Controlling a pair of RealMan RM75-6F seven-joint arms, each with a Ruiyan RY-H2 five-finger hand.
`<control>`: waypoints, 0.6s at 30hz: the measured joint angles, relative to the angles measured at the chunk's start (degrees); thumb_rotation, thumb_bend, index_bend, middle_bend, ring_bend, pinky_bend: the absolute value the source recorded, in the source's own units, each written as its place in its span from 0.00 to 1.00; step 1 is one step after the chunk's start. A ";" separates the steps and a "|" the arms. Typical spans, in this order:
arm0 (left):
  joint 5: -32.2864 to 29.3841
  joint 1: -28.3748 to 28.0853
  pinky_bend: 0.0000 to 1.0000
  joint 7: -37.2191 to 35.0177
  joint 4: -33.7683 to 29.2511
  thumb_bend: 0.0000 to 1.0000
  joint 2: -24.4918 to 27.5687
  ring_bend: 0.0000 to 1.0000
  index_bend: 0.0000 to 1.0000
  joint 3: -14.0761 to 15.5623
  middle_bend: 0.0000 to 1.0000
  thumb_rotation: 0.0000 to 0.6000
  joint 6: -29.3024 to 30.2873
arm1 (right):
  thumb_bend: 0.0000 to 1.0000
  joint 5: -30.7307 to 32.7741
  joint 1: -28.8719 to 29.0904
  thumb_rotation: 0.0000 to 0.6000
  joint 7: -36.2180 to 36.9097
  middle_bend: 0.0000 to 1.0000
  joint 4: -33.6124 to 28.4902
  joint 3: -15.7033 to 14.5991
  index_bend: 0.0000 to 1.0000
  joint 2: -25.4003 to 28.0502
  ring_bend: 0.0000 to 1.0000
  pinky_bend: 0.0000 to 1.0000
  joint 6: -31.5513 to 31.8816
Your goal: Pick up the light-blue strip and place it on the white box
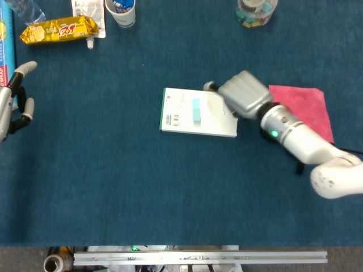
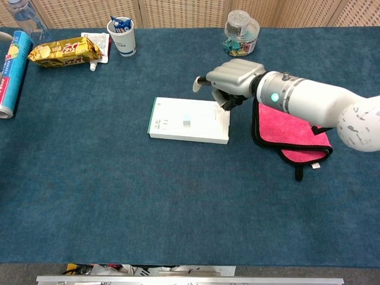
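The light-blue strip [image 1: 196, 110] lies flat on the white box [image 1: 177, 102] near the middle of the blue table. In the chest view the strip [image 2: 186, 120] shows small on the box [image 2: 205, 132]. My right hand [image 1: 241, 93] hovers just off the box's far right corner, holding nothing, apart from the strip. The chest view shows the right hand [image 2: 233, 78] raised above that corner. At the left edge of the head view my left hand [image 1: 12, 102] hangs with its fingers spread and nothing in it.
A pink cloth [image 1: 303, 110] lies right of the box, under my right forearm. Along the far edge are a yellow snack pack [image 1: 57, 29], a paper cup [image 1: 121, 11] and a glass jar [image 1: 256, 11]. A blue tube [image 2: 12, 71] lies far left.
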 measured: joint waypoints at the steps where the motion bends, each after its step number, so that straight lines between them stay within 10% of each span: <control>1: -0.04 0.04 0.87 -0.02 0.02 0.49 0.16 0.72 0.16 0.07 0.65 1.00 -0.12 | 0.61 -0.20 -0.63 1.00 -0.19 1.00 -0.80 -0.04 0.19 0.64 1.00 1.00 1.60; 5: -0.15 0.25 0.76 0.44 -0.14 0.49 1.40 0.57 0.16 0.52 0.53 1.00 -0.74 | 0.33 -1.01 -4.36 1.00 -1.38 1.00 -5.27 -0.42 0.19 4.15 1.00 1.00 10.40; 11: 0.13 1.27 0.54 0.06 1.21 0.40 1.61 0.40 0.17 0.96 0.40 1.00 0.37 | 0.24 -4.00 -13.51 1.00 -1.92 0.86 -12.49 -1.76 0.19 11.19 0.91 1.00 25.83; 18: 1.44 3.01 0.40 -0.85 2.36 0.35 1.54 0.30 0.17 1.51 0.32 1.00 3.72 | 0.18 -11.03 -27.39 1.00 2.50 0.50 -15.33 -4.69 0.19 18.26 0.50 0.72 39.72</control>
